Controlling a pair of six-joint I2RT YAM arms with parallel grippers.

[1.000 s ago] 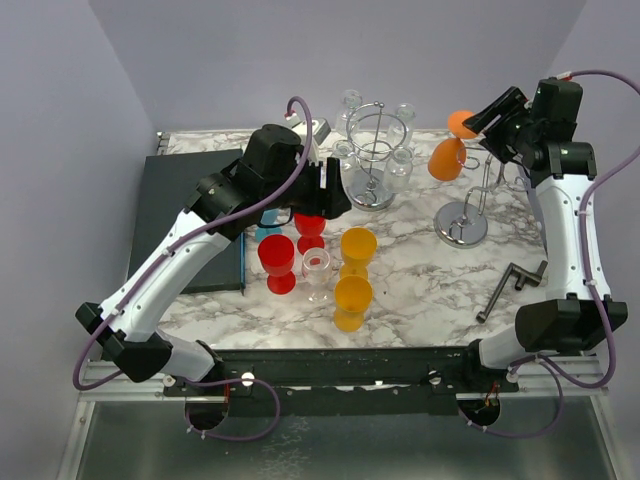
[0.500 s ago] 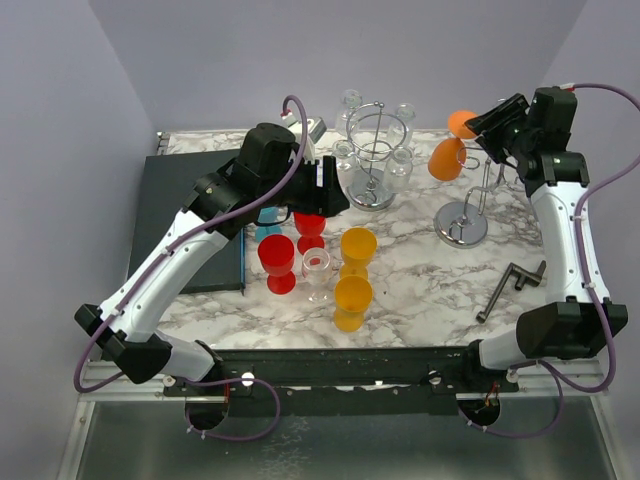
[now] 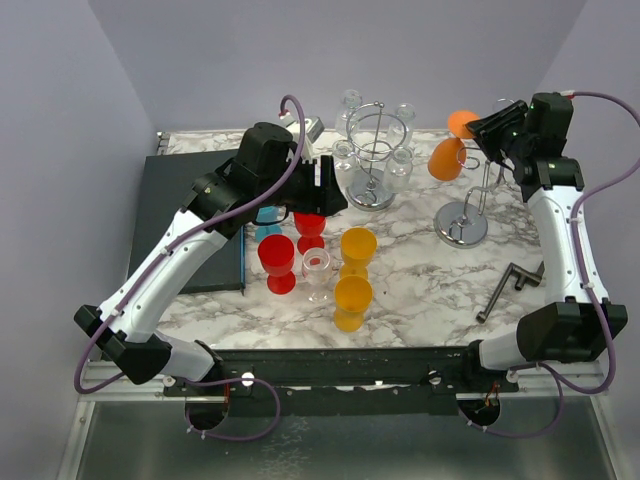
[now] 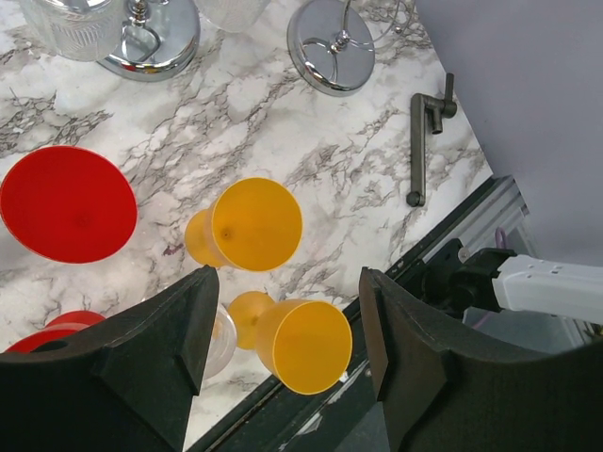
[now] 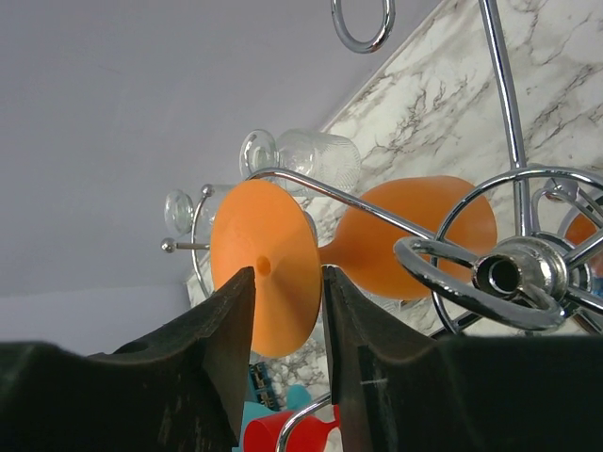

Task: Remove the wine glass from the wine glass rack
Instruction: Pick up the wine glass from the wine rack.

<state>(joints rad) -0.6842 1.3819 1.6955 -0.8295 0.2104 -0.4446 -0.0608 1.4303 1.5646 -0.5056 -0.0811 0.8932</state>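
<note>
An orange wine glass (image 3: pixel 444 160) hangs upside-down on the chrome wine glass rack (image 3: pixel 461 222) at the back right. In the right wrist view its bowl (image 5: pixel 424 226) lies behind the rack's hub (image 5: pixel 513 273), with the round foot nearer the camera. My right gripper (image 3: pixel 478 125) (image 5: pixel 288 275) has its jaws narrowed on either side of that foot, a gap still showing. My left gripper (image 3: pixel 325 190) (image 4: pixel 287 282) hovers open over the cups at mid-table, holding nothing.
A second chrome stand with clear glasses (image 3: pixel 375 160) is at the back centre. Red cups (image 3: pixel 277 255), yellow cups (image 3: pixel 358 245) and a small clear glass (image 3: pixel 317 265) stand mid-table. A dark crank handle (image 3: pixel 510 285) lies at the right, a dark mat (image 3: pixel 190 210) at the left.
My right gripper's jaws have drawn closer together round the orange glass's foot, and the arm shifted slightly. The left arm has barely moved.
</note>
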